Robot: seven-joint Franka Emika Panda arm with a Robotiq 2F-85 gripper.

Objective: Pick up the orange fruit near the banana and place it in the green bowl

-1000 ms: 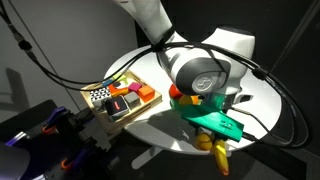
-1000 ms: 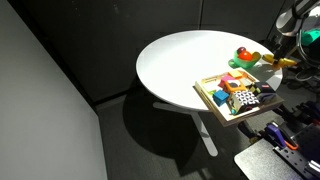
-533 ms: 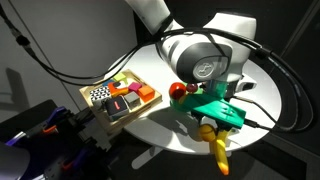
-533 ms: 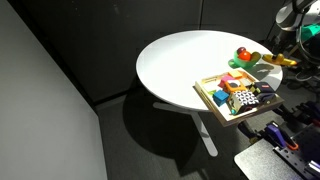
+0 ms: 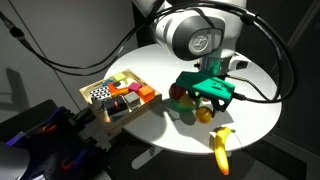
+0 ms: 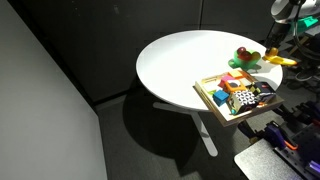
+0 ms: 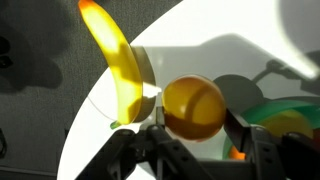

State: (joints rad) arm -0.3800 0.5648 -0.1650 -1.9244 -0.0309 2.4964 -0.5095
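My gripper [image 7: 193, 128] has the small, smooth, round orange fruit [image 7: 193, 108] pinched between its two dark fingers [image 7: 138, 152], one pad on each flank of the ball. From the shadow beneath it, I judge it is clear of the round white table [image 5: 258, 112]. The long curved yellow banana [image 7: 118, 65] lies on the table past the fingertips and off the outer side of one finger, apart from the fruit. The shallow bright-green bowl [image 7: 287, 103] sits off the outer side of the opposite finger. It already holds other fruit, so free room is short. In an exterior view the orange fruit [image 5: 203, 114] hangs just under the fingers, with the banana [image 5: 220, 150] lying clear of it.

The step in hand, as I read it, is the carry to the green bowl. I would hold the squeeze even, since a smooth ball can roll out from between two flat pads. I would travel sideways at this height so the fingers pass over the rim rather than knock it. Once the fruit is over a bare patch of the bowl, I would come down until it is just above the bottom. Only then would I spread the fingers, or it may bounce off the fruit lying there.
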